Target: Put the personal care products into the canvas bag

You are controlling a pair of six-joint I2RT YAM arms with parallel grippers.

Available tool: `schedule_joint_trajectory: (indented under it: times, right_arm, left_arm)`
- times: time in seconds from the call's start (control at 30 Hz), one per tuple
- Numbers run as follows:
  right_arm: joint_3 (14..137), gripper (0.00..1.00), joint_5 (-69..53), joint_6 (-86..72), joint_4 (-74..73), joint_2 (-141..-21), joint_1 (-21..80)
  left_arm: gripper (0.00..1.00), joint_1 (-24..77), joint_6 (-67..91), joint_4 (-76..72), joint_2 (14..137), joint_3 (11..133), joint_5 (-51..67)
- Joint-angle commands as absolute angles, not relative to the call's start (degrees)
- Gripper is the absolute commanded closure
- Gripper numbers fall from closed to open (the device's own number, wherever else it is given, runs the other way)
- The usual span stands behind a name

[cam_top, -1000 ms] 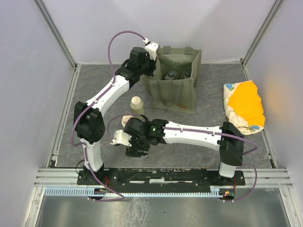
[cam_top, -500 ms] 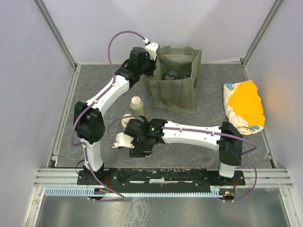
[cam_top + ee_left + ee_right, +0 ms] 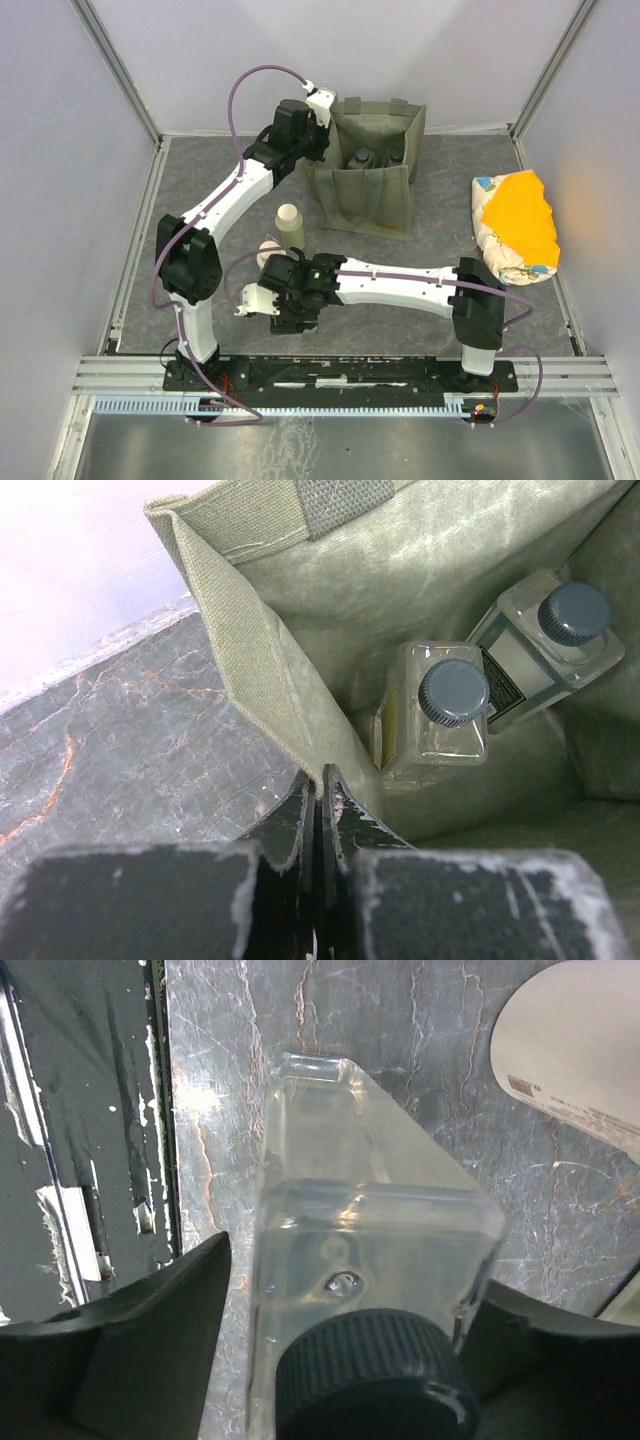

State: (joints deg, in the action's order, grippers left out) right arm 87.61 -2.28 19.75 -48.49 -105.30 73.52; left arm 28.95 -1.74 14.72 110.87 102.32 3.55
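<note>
Five bottles in all. Two clear bottles [image 3: 440,715] with dark caps stand side by side inside the bag [image 3: 365,195], upper centre of the top view. One carries a dark label whose pale print is too small to read. The left gripper [image 3: 320,790] has its jaws together, pinching the bag's left wall at the rim.

A third clear bottle [image 3: 340,1160] sits between the fingers of the right gripper [image 3: 355,1275], which press on both its sides, dark cap toward the wrist camera. It is over the table [image 3: 420,245] at lower centre of the top view, hidden there under the wrist.

The olive bottle [image 3: 290,225], with a pale cap, stands upright just left of the bag's lower corner. The cream bottle [image 3: 268,250] is just below it, half covered by the right wrist. In the right wrist view it fills the upper right corner, its small printed label unreadable.

One orange and cream packet [image 3: 515,225] lies at the right edge, well apart from the bag.
</note>
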Motion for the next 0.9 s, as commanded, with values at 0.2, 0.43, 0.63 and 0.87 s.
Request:
schedule_joint_trajectory:
  times: [0.2,0.43,0.63,0.87]
  right_arm:
    - [89.72,0.74,-2.95,19.39,-46.62,-106.08,73.99]
    - [85.11,1.0,-0.79,10.97,-42.95,-99.84,72.61]
    - [90.65,1.0,5.76,2.21,-52.66,-93.16,68.67]
    - [106.04,1.0,12.97,-6.3,-70.78,-88.73,63.46]
  left_arm:
    - [0.97,28.92,-2.53,16.88,110.93,101.96,5.23]
    - [0.97,28.93,-2.71,16.88,110.74,101.27,5.36]
    - [0.97,28.94,-3.07,16.96,110.81,101.21,5.52]
    - [0.97,28.72,-3.34,17.05,111.0,101.08,6.04]
